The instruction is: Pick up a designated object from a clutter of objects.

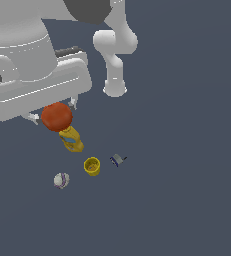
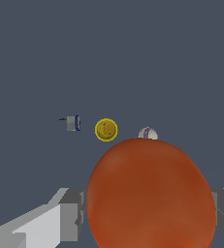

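In the exterior view, the gripper (image 1: 54, 111) sits in the upper left of the frame, under the big white body of the arm (image 1: 17, 45). Its two fingers are pinching the orange-red ball (image 1: 56, 116), one on each side. The ball hangs left of centre, a little above the middle of the frame. It appears to be lifted off the dark grey floor (image 1: 187, 200), though this angle does not make the gap plain.

Just below the ball in the picture lies the yellow bottle (image 1: 71, 139) with its blue label, its upper end partly covered by the ball. Lower and slightly right stands the yellow cup (image 1: 92, 166), open end up. To the cup's right, near it but apart, is the small grey-blue piece (image 1: 118, 160). Lower left of the cup, also apart, rests the whitish-purple ball (image 1: 61, 180). The arm's white base (image 1: 115, 89) stands in the upper middle of the frame, well apart from these items.

In the wrist view, the orange-red ball (image 2: 151, 193) fills the lower middle of the picture, with a grey finger (image 2: 71, 213) pressed at one flank and another at the far edge. Beyond it, the cup (image 2: 106, 130), the grey-blue piece (image 2: 73, 123) and the top of the whitish-purple ball (image 2: 148, 133) show in a row.
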You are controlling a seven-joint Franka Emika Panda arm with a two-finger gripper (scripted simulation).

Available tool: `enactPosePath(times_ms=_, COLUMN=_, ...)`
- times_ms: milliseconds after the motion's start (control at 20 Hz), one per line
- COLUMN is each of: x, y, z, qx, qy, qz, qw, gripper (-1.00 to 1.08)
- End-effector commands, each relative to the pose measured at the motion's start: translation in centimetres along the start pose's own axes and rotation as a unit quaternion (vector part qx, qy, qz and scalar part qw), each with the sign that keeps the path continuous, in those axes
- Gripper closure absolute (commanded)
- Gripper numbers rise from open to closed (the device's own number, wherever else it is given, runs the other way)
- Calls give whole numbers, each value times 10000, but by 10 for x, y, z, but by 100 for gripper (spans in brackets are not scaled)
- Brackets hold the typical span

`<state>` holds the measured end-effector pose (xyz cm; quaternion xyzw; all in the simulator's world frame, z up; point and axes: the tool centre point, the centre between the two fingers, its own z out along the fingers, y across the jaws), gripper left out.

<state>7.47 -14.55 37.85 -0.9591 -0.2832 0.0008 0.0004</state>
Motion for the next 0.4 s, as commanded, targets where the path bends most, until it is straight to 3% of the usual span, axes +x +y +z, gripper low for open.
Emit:
enactPosePath(times_ms=0, x=-1, y=4, z=-5, qx=-7, qy=6, qz=-4, qw=10000, gripper=108)
enactPosePath(times_ms=350, x=0, y=5, z=-6, qx=-7, qy=6, qz=-4, qw=10000, gripper=108)
